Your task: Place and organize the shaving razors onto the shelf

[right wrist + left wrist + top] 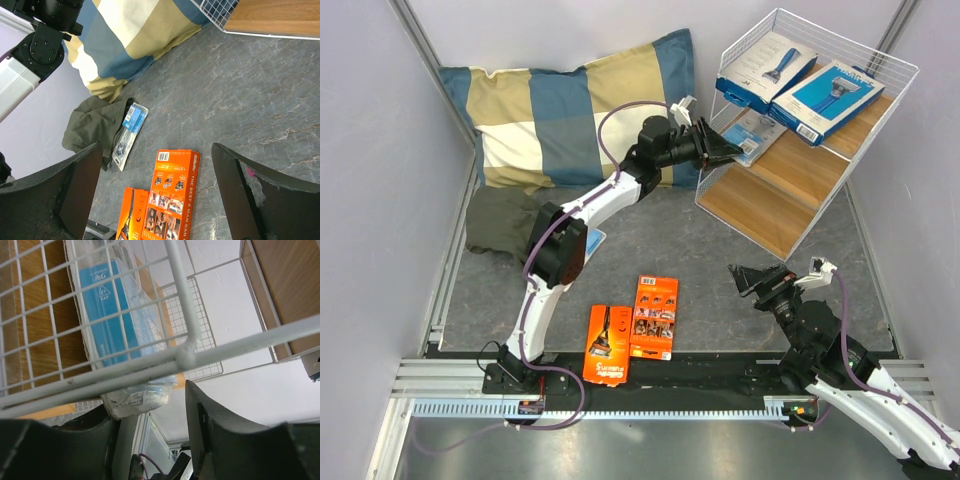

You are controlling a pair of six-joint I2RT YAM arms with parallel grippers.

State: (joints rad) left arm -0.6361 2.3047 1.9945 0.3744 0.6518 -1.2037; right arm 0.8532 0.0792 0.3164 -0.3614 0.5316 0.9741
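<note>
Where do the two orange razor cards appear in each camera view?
Top external: orange cards lower centre.
Left wrist: not in it.
Right wrist: the cards bottom centre, partly cut off.
Shared landmark: the shelf, top right in those two views, filling the left wrist view.

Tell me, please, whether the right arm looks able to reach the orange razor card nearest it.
Probably yes: the right end effector hovers open beside that orange razor card, only bare table lies between them, and the left arm is away at the shelf.

2 blue pks point(767, 66) point(825, 98); 2 clear point(757, 135) point(129, 131) — 2 orange point(654, 316) point(606, 345)
</note>
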